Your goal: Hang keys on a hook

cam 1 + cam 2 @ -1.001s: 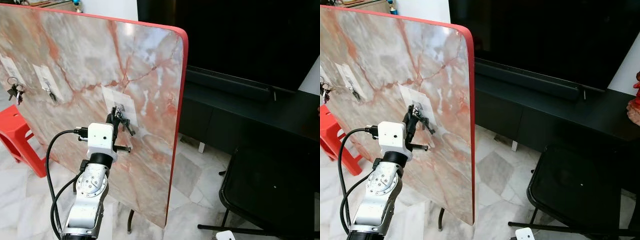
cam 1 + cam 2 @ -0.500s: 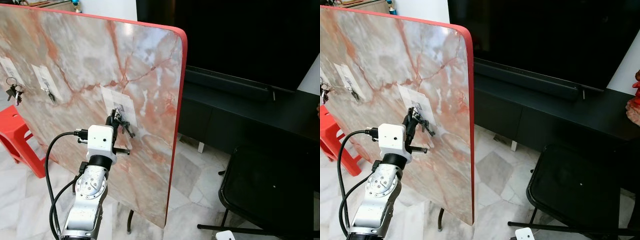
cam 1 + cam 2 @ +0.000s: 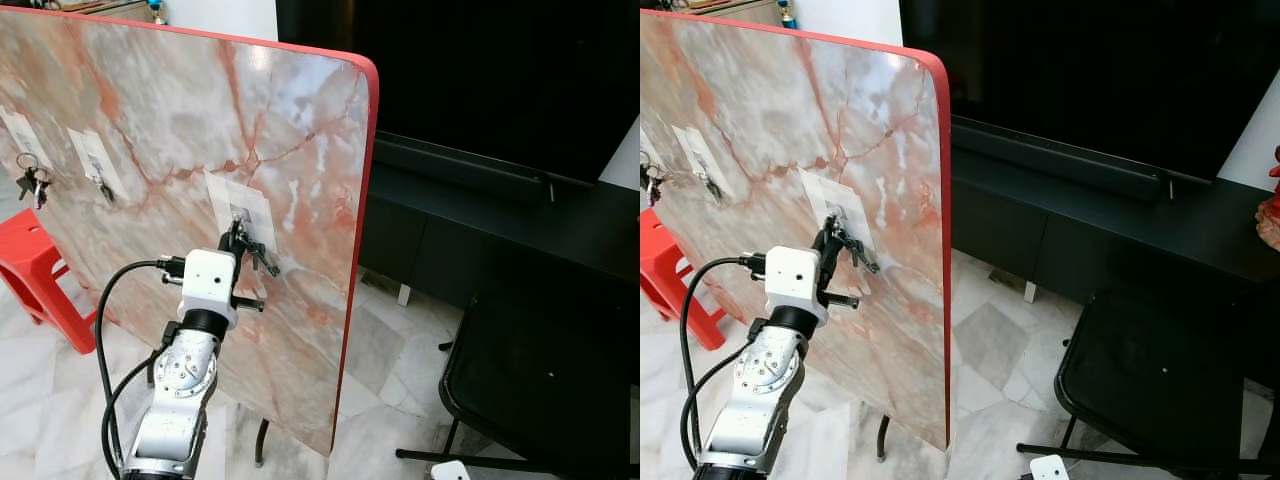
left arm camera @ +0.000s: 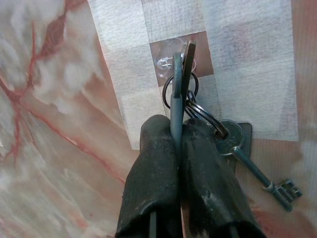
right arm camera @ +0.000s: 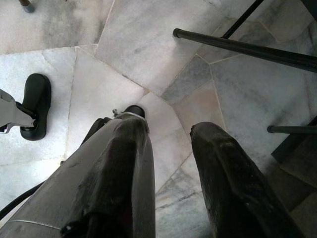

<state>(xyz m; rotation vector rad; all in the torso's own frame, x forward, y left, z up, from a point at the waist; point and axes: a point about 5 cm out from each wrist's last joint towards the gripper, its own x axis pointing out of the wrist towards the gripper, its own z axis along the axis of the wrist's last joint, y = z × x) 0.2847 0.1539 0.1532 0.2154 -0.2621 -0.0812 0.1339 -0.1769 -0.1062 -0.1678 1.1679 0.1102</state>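
Left claw (image 4: 179, 134) pinching keys (image 4: 233, 148) at clear hook (image 4: 171, 62), ring seemingly on it, right claw (image 5: 168, 148) wide.

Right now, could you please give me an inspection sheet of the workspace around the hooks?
Surface: upright marble board with a red rim, three white patches with hooks.
Job's things: keys on a ring at the clear hook; whether the ring is on it, cannot tell.
Clutter: two more key sets hang further left.
Grippers: left gripper shut on the keys at the hook; right gripper open, idle above the floor.
Cables: black cable looping off the left wrist.
Surroundings: red stool, black chair, dark TV unit.
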